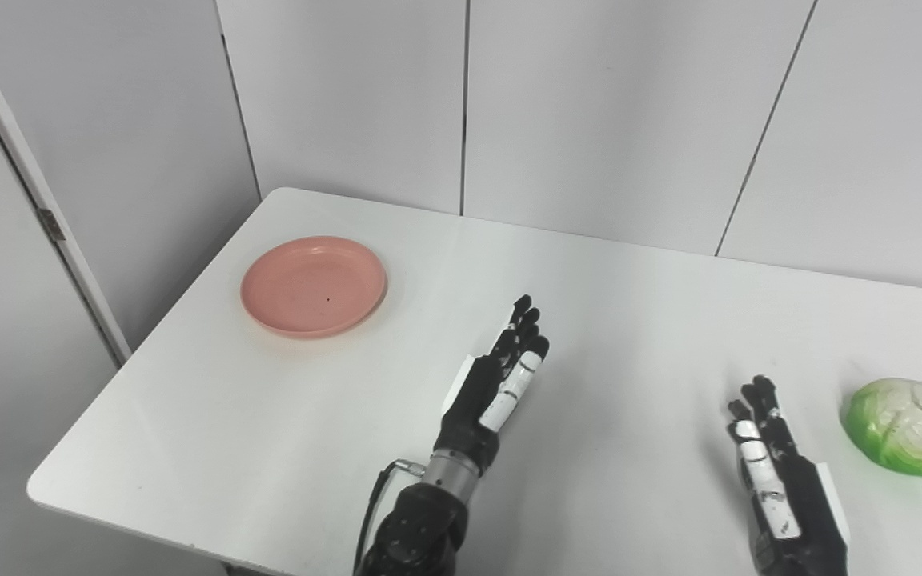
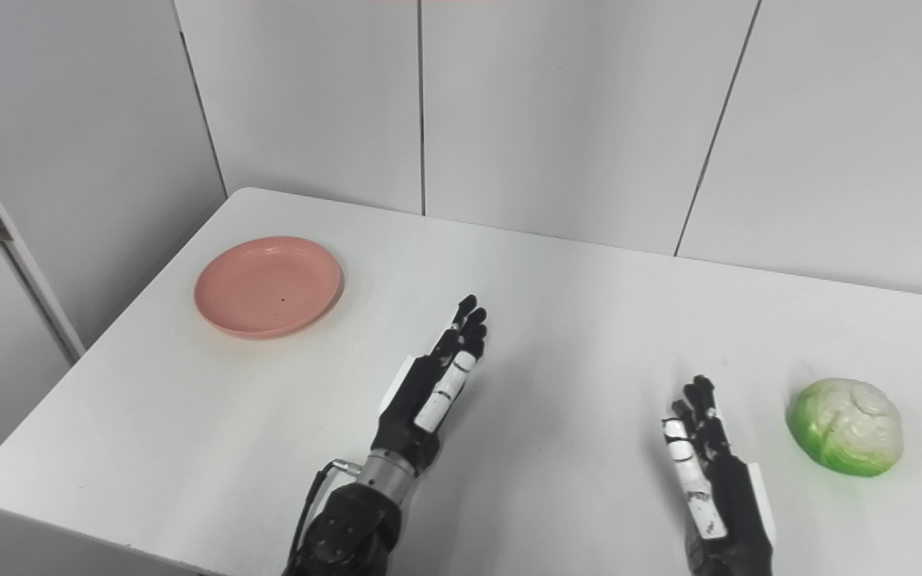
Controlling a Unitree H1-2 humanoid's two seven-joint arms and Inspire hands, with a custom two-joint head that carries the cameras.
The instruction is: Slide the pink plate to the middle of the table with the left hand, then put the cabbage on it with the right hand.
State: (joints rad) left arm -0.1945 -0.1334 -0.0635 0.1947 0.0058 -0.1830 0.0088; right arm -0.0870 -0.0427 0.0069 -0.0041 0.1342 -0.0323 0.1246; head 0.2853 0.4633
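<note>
Nearest, at the bottom edge, the right hand [image 1: 777, 472] reaches in over the white table [image 1: 605, 320], its fingers [image 1: 753, 404] stretched out straight and lying close side by side, holding nothing, with its edge turned toward the camera. Just to its right, apart from it and not touched, sits the cabbage [image 1: 903, 426], a rounded head, bright green at its base and pale white over the top, resting on the table near the right edge. A little farther in, around the middle of the table's width, the left hand [image 1: 501, 376] comes up from a dark forearm with a metal wrist ring; it too is flat and empty, the fingers extended and held together, pointing toward the far side of the table. Whether either hand touches the tabletop cannot be told. Farther back and well to the left, near the table's left edge, lies the pink plate [image 1: 314, 286], a shallow round dish; nothing is in it apart from one tiny dark speck near its centre. Behind the table stand plain white wall panels [image 1: 605, 112].
</note>
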